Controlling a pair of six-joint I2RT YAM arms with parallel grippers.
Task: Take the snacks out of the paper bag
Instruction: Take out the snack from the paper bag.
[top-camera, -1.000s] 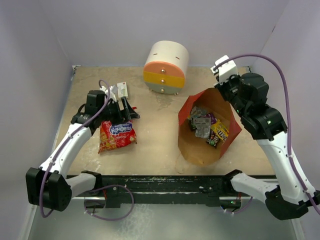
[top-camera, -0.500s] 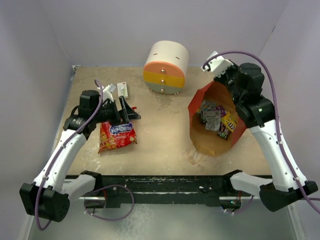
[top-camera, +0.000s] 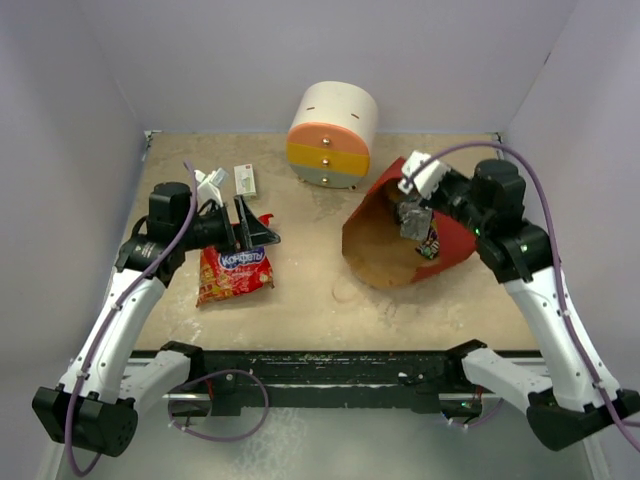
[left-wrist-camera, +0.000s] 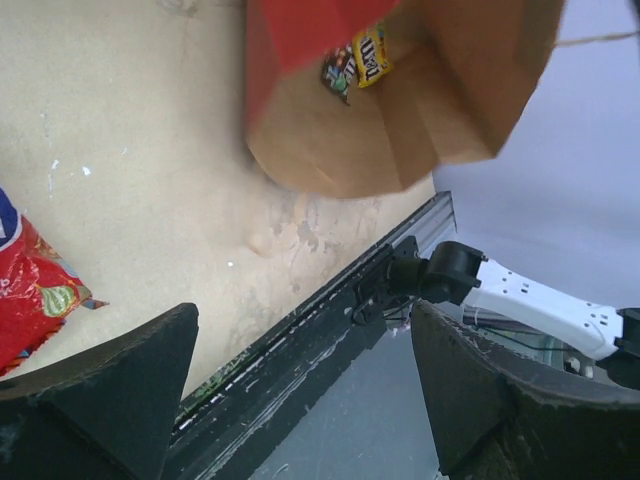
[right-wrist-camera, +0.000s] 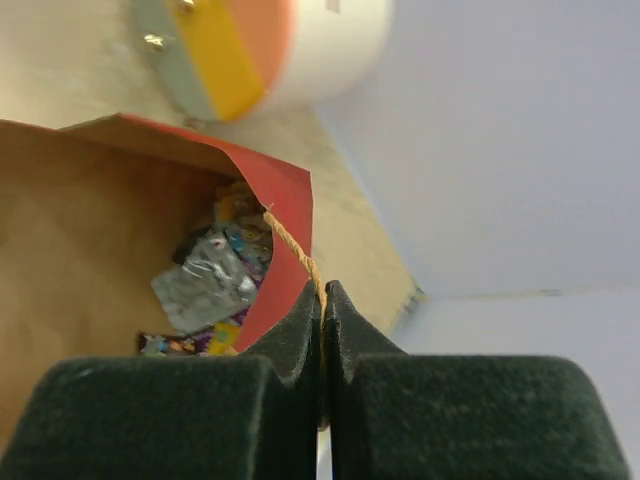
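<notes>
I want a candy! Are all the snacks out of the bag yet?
Not yet. The red chip bag lies out on the table near the open left tool. The right tool pinches the handle of the tilted paper bag. The small candies inside are left.

Left end effector (left-wrist-camera: 302, 315) spread wide, arm extended forward, right end effector (right-wrist-camera: 322, 298) pinched closed, arm bent inward

The left arm (top-camera: 120, 310) and the right arm (top-camera: 555, 320) are showing white shells between bulky black joints. A purple cable (top-camera: 475, 145) is running along each. The left gripper (left-wrist-camera: 302, 320) is showing coarse black wedge-shaped fingers (left-wrist-camera: 100, 390); the right gripper (right-wrist-camera: 322, 292) is showing matte black padded ones.
</notes>
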